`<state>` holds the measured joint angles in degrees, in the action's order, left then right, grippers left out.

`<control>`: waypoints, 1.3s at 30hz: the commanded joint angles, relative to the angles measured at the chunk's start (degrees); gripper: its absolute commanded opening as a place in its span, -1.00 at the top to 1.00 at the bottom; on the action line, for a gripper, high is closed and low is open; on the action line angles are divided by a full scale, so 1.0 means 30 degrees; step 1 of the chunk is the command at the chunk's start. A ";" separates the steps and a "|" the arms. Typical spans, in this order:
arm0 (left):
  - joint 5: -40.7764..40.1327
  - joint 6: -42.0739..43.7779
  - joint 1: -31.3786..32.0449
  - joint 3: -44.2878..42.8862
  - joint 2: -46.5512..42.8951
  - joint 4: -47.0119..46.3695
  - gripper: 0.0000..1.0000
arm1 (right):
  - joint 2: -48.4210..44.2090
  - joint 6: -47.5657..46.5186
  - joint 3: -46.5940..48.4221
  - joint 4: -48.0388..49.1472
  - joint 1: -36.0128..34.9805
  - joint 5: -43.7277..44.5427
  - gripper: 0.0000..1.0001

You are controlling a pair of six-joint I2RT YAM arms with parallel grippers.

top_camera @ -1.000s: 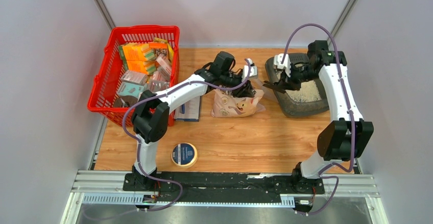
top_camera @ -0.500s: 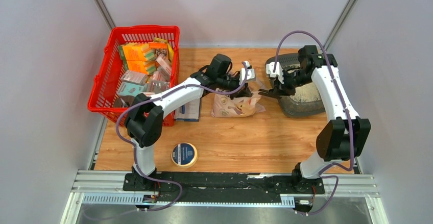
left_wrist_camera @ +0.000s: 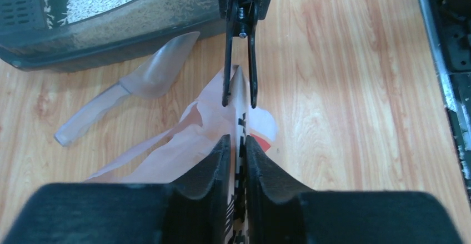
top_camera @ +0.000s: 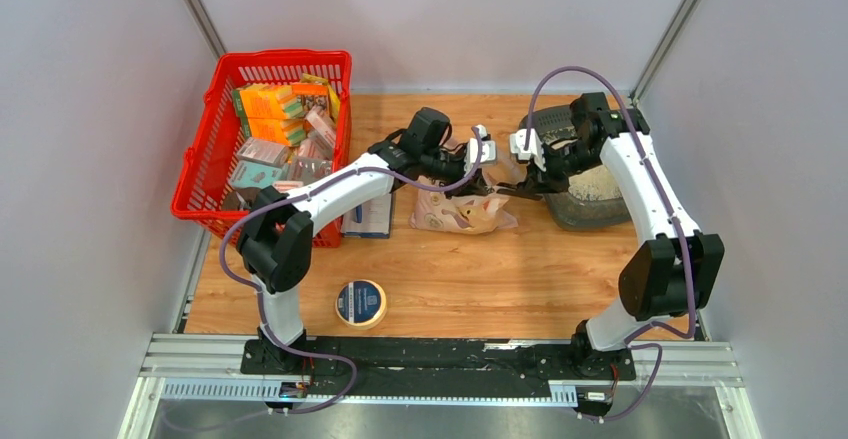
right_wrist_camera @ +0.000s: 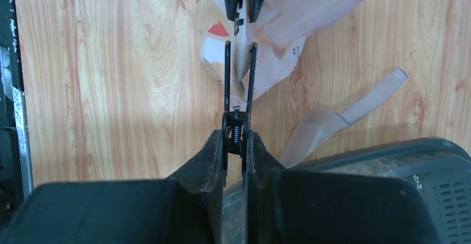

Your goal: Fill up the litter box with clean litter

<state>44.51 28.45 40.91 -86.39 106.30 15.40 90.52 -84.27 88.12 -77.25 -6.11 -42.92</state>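
top external: dark grey rounded plastic litter box [top_camera: 583, 217] sits at the far right of the wooden table [top_camera: 500, 279]. a layer of pale beige-white granular clean litter [top_camera: 600, 185] is in it, and the floor is mostly covered. a pale pink cartoon-printed paper bag [top_camera: 462, 215] lies just left of the box, with both arms meeting over its top edge. left wrist: left gripper [left_wrist_camera: 237, 144] is pinched fully closed on the bag's folded mouth. a black metal spring clip [left_wrist_camera: 239, 60] straddles the same fold. a translucent plastic scoop [left_wrist_camera: 133, 91] lies beside the box. right wrist: right gripper [right_wrist_camera: 235, 138] is clamped tight on the clip's handles. judgement: the bag looks soft, crinkly and bottom-heavy with loose grains. grip at the mouth fold and support the body, or it sags and spills. the granules should pour freely and scatter easily.
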 commanded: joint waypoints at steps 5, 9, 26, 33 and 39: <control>-0.0219 0.0534 -0.0480 0.1516 -0.2648 -0.0007 0.21 | -0.0965 0.1809 0.0130 -0.5071 -0.1418 0.1033 1.00; -0.0101 0.1619 -0.0832 0.2282 -0.3206 0.0755 0.20 | -0.0965 0.3182 0.0305 -0.4572 -0.2005 0.1823 1.00; 0.2301 0.0928 -0.2121 0.4009 -0.3587 -0.1025 1.00 | -0.0438 0.6788 0.1741 -0.3751 -0.4143 0.4929 1.00; 0.2331 -0.1659 -0.2121 0.4186 -0.3587 -0.3080 1.00 | -0.0086 0.7991 0.1595 -0.3341 -0.5170 0.6247 1.00; 0.2155 -0.3678 -0.2121 0.5562 -0.4437 -0.4834 0.97 | 0.0265 0.8928 0.1914 -0.2697 -0.6137 0.6162 1.00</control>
<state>49.01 23.18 34.72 -71.33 97.34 8.60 90.21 -61.45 91.57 -76.38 -22.46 -23.92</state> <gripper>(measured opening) 0.007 0.126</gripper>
